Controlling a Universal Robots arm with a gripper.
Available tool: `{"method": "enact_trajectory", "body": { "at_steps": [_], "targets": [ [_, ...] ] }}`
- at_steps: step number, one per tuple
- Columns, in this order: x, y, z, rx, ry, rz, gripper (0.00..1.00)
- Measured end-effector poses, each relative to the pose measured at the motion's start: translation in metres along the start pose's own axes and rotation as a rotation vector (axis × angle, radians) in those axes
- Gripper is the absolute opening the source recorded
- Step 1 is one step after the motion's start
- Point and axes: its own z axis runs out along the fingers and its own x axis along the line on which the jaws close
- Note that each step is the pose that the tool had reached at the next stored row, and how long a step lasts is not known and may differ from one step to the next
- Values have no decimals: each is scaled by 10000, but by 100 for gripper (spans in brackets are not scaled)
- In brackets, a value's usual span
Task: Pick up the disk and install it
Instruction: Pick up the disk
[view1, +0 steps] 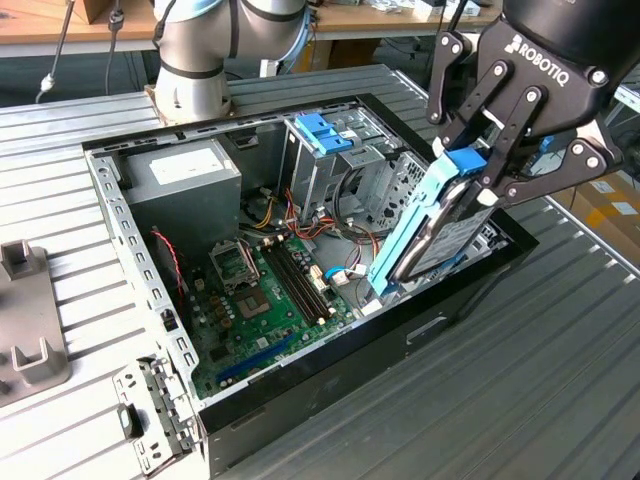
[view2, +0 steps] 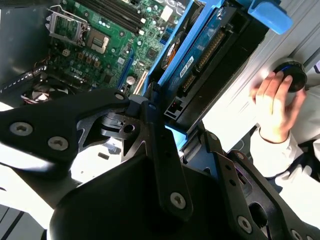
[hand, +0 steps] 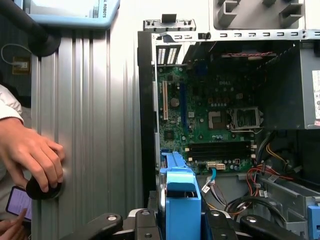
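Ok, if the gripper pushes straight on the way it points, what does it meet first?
Probably the lower end of the disk held by the gripper meets the cables beside the motherboard; depth is unclear.

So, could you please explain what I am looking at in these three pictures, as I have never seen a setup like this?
This is a robot arm working on an open computer case that lies on a ribbed metal table. The exterior view comes from a camera off the arm; both wrist views come from cameras riding on the arm, looking past its hand. That black hand is shut on the blue end of the disk, a hard drive with blue rails, held tilted with its lower end inside the case, near the green motherboard. In the first wrist view, a person's hand rests on a round black knob on the table beside the case.
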Motion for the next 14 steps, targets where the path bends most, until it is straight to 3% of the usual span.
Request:
{"method": "enact_trajectory", "body": {
  "at_steps": [14],
  "targets": [
    [-5, -195, 24, 0, 1, 0, 37]
  ]
}}
